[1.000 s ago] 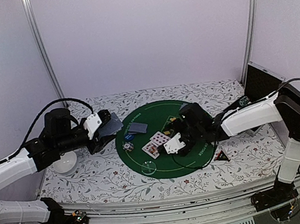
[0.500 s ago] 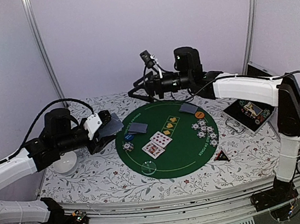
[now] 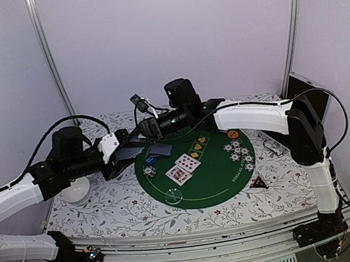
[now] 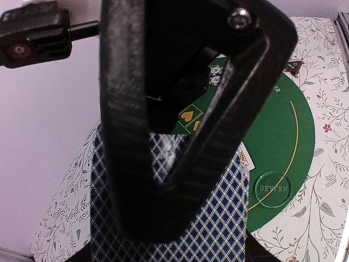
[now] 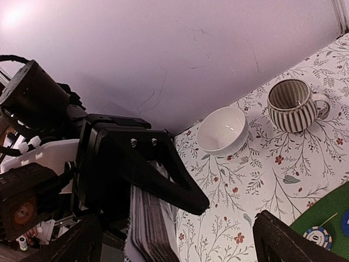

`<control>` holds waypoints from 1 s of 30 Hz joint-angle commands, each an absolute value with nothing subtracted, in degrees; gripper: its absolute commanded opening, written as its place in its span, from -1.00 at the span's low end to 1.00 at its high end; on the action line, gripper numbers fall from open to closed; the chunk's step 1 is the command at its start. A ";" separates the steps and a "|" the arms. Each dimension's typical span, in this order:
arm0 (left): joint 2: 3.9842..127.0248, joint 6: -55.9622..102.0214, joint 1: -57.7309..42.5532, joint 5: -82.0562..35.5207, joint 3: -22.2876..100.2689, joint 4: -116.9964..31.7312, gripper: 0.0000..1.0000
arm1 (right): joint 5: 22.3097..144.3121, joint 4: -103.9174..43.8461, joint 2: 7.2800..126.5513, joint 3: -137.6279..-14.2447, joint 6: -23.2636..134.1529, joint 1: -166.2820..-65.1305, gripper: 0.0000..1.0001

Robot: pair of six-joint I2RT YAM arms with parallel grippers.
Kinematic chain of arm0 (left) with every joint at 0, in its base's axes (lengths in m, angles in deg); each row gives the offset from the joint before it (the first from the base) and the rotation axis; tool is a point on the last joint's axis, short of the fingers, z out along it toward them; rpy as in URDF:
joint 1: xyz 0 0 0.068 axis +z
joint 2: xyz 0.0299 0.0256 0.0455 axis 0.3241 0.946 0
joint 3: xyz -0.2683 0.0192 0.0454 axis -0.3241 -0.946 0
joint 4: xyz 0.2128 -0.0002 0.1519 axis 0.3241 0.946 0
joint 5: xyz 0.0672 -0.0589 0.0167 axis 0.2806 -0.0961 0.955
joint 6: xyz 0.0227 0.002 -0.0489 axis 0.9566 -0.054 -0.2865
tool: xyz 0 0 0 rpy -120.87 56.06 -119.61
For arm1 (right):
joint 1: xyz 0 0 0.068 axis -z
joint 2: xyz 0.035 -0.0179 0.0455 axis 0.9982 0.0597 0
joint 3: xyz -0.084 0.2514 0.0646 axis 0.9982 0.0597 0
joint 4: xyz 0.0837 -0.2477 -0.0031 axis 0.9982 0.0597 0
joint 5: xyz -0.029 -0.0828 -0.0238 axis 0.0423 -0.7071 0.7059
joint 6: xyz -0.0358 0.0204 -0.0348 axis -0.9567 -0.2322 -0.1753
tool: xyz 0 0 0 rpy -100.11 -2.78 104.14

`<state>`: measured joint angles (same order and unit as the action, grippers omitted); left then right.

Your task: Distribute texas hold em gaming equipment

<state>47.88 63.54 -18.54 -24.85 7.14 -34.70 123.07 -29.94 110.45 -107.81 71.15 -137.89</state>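
While left hand [image 3: 125, 154] grips the card deck [image 4: 218, 229] and right hand [image 3: 138, 134] gapes empty near it, only right wrist view catches striped mug [image 5: 294, 106] beside white bowl [image 5: 222, 129].

**Bowl [image 5: 222, 129] and mug [image 5: 294, 105] on floral cloth [image 5: 262, 180]**

We see the white bowl and the striped mug upright, near each other but apart. A round green mat [image 3: 220, 180] lies mid-table, with a small dark triangle [image 3: 258, 183] just beside its rim.

Lighting even and diffuse; shadows on the worktop [image 3: 107, 204] faint. Right wrist view: bright glare at upper left corner. Left wrist view: pale background washed out, playing cards [image 4: 218, 229] in sharp focus.
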 commanded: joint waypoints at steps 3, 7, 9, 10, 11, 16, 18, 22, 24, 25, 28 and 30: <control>47.42 63.88 -18.71 -25.03 6.23 -36.45 0.13 | 114.59 -17.96 112.46 -112.56 67.47 -137.34 0.85; 47.22 63.93 -18.70 -25.06 6.20 -36.58 0.13 | 111.21 -13.22 110.08 -111.99 63.42 -135.57 0.68; 47.28 63.90 -18.68 -25.01 6.20 -36.56 0.12 | 110.88 -11.83 108.90 -111.54 62.70 -134.78 0.60; 47.23 63.84 -18.69 -25.02 6.20 -36.57 0.13 | 110.38 -11.08 108.39 -111.54 62.17 -134.75 0.57; 47.23 63.87 -18.70 -25.00 6.24 -36.57 0.13 | 110.12 -10.48 107.95 -111.57 61.17 -134.69 0.55; 47.62 63.79 -18.71 -24.93 6.22 -36.56 0.13 | 114.88 -9.91 107.21 -111.96 59.82 -135.04 0.15; 47.68 63.79 -18.71 -24.83 6.20 -36.52 0.13 | 117.47 -9.88 107.06 -112.30 59.63 -135.11 -0.14; 47.67 63.70 -18.69 -24.65 6.20 -36.58 0.13 | 121.89 -9.99 106.14 -112.87 59.50 -134.85 -0.74; 47.71 63.64 -18.71 -24.70 6.22 -36.57 0.12 | 123.63 -10.14 105.90 -113.09 60.30 -134.32 -0.89; 47.67 63.66 -18.71 -24.69 6.22 -36.57 0.13 | 122.34 -9.50 105.66 -113.18 60.89 -133.87 -0.85; 47.58 63.49 -18.66 -24.35 6.36 -36.57 0.13 | 111.42 -6.75 103.45 -111.67 61.88 -131.88 -0.80; 47.22 63.21 -18.70 -24.38 6.59 -36.57 0.13 | 104.58 -5.36 101.83 -109.38 59.58 -131.76 -0.66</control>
<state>47.88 63.52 -18.58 -23.78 6.17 -34.88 116.31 -8.41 107.68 -111.22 61.14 -134.00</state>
